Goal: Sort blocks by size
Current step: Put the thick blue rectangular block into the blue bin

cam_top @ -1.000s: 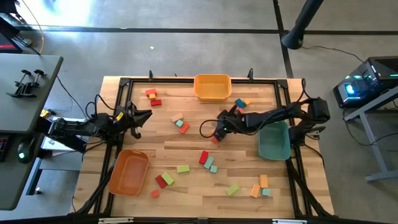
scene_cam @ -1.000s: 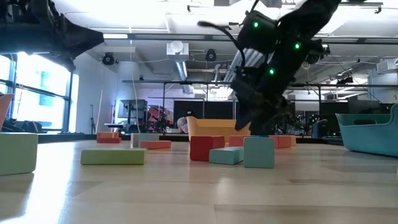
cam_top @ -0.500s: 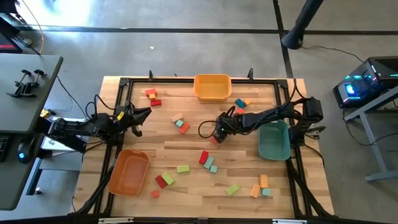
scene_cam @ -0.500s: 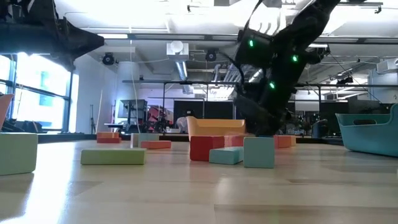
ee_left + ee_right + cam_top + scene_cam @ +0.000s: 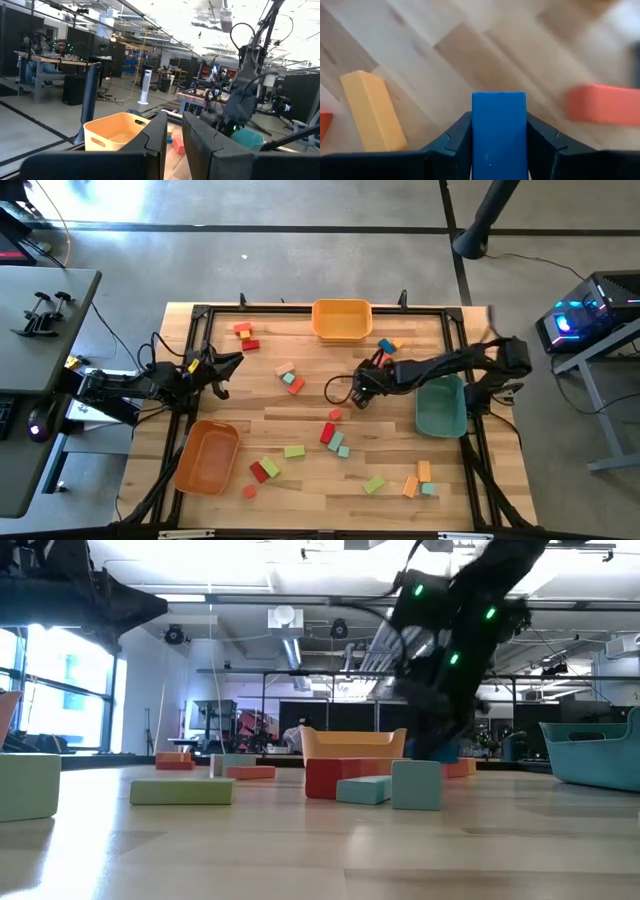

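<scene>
Gripping a blue block (image 5: 499,131) between both fingers, the right jaws (image 5: 358,394) hang over the middle of the desk (image 5: 290,425), beside the teal tray (image 5: 440,408). An orange bar (image 5: 372,111) and a red block (image 5: 604,104) lie on the wood just beyond it. The rest of the blocks stay scattered: a red and teal cluster (image 5: 334,437) near the centre, others along the front edge. The hold looks centred, so a slip seems unlikely; the bigger risk, I judge, is a low carry clipping the red cube (image 5: 335,415) just beside the jaws, or a drop into the wrong tray. The left jaws (image 5: 222,368) wait at the desk's left edge, nearly closed and empty.
</scene>
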### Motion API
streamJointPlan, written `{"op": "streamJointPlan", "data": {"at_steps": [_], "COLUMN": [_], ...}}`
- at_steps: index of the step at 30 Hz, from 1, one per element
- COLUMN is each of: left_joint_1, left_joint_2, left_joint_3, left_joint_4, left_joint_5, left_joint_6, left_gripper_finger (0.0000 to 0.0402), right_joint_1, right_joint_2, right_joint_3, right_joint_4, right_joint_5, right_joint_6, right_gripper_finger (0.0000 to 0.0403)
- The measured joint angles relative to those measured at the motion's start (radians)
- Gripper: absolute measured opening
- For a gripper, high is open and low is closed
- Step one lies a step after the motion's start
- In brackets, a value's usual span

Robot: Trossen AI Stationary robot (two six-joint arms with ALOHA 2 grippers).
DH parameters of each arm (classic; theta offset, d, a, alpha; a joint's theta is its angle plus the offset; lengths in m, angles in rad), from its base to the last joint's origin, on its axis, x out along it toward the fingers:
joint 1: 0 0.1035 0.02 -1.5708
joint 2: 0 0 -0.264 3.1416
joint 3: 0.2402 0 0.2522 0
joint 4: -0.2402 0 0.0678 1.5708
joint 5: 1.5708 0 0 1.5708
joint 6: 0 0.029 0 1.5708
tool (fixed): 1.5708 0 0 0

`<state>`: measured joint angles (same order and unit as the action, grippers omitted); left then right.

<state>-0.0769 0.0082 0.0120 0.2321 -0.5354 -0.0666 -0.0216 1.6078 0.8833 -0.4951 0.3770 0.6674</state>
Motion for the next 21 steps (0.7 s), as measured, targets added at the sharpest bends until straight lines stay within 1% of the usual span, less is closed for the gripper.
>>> {"op": "streamJointPlan", "data": {"at_steps": [3,5,7,10,13,15,18,21], "left_joint_1": [0.0,0.0,-0.001,-0.001,-0.001,-0.001,-0.001,-0.001], "left_joint_2": [0.0,0.0,0.0,0.0,0.0,0.0,0.0,0.0], "left_joint_3": [0.0,0.0,0.0,0.0,0.0,0.0,0.0,0.0], "left_joint_4": [-0.002,-0.003,-0.009,-0.025,-0.041,-0.046,-0.046,-0.046], "left_joint_5": [0.0,0.002,0.01,0.028,0.029,0.029,0.03,0.031], "left_joint_6": [0.0,-0.002,-0.012,-0.031,-0.035,-0.035,-0.035,-0.035], "left_gripper_finger": [0.0046,0.0046,0.0046,0.0046,0.0046,0.0046,0.0046,0.0046], "right_joint_1": [0.047,0.092,0.147,0.238,0.322,0.359,0.383,0.386], "right_joint_2": [-0.118,-0.207,-0.282,-0.364,-0.387,-0.381,-0.358,-0.341], "right_joint_3": [0.0,0.0,0.001,0.001,0.001,0.001,0.001,-0.005], "right_joint_4": [-0.153,-0.26,-0.377,-0.562,-0.719,-0.787,-0.852,-0.87], "right_joint_5": [0.054,0.079,0.085,0.084,0.08,0.056,-0.006,-0.031], "right_joint_6": [0.088,0.178,0.298,0.53,0.755,0.853,0.93,0.956], "right_gripper_finger": [0.0127,0.0127,0.0127,0.0127,0.0127,0.0127,0.0127,0.0127]}}
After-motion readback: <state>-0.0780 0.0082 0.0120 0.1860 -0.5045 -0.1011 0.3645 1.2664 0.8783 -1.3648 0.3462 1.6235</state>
